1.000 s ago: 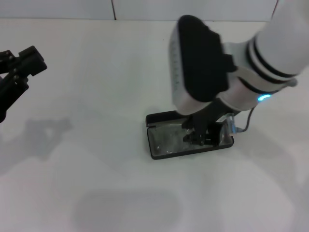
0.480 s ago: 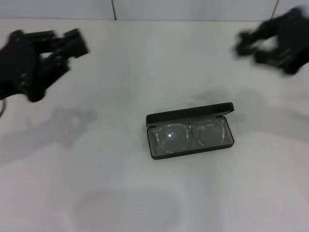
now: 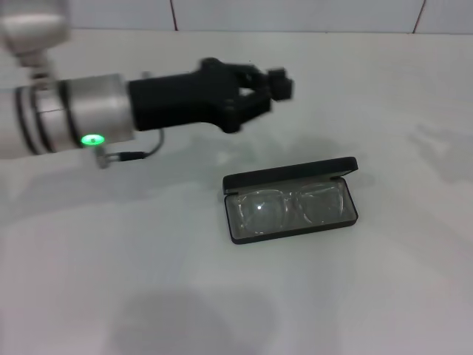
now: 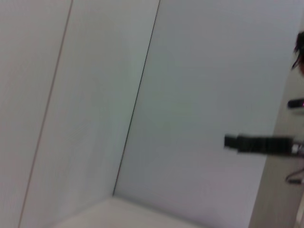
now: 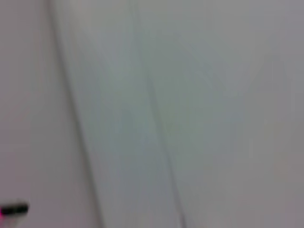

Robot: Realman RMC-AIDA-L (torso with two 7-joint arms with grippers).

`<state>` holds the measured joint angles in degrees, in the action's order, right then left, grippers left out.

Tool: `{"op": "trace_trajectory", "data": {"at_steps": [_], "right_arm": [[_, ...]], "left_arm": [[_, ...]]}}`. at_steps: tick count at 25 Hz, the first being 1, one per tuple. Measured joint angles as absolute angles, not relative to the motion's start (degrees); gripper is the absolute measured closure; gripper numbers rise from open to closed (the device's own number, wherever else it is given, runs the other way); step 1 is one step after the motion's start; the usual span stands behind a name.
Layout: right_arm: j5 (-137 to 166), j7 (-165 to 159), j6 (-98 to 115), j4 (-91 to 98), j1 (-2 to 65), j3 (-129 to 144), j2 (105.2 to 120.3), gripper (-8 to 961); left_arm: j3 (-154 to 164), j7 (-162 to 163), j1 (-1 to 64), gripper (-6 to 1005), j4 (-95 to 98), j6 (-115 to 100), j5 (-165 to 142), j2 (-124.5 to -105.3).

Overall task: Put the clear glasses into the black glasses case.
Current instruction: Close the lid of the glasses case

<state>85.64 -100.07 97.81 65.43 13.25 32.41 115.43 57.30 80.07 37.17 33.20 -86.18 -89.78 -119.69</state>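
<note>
The black glasses case (image 3: 238,229) lies open on the white table, right of the middle in the head view, with its lid (image 3: 292,171) tipped back on the far side. The clear glasses (image 3: 290,207) rest inside on the lining, lenses up. My left gripper (image 3: 266,96) reaches in from the left and hovers above the table behind the case, up and left of the lid. It is nearly closed and holds nothing. My right gripper is out of view. Both wrist views show mostly pale wall panels.
The white table (image 3: 148,296) runs back to a tiled wall (image 3: 295,15). My left arm's silver forearm (image 3: 66,118), with a green light, spans the upper left of the head view. A cable (image 3: 137,155) hangs below it.
My left arm has swung in from the far left to the middle, behind the case. My right gripper, earlier down in the case, rose to the upper right and left the view.
</note>
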Motion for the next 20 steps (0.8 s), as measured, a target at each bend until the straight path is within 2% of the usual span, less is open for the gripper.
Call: {"op": "trace_trajectory", "data": {"at_steps": [3, 20], "right_arm": [[86.0, -97.7, 99.2, 59.7, 13.6, 28.7, 115.26, 734], [86.3, -92.4, 98.5, 49.5, 17.6, 27.9, 113.83, 733]], "left_arm": [[63.5, 80.5, 39.8, 817, 31.2, -80.1, -90.1, -119.81], [73.9, 80.9, 40.5, 819, 27.0, -70.5, -90.5, -120.1]]}}
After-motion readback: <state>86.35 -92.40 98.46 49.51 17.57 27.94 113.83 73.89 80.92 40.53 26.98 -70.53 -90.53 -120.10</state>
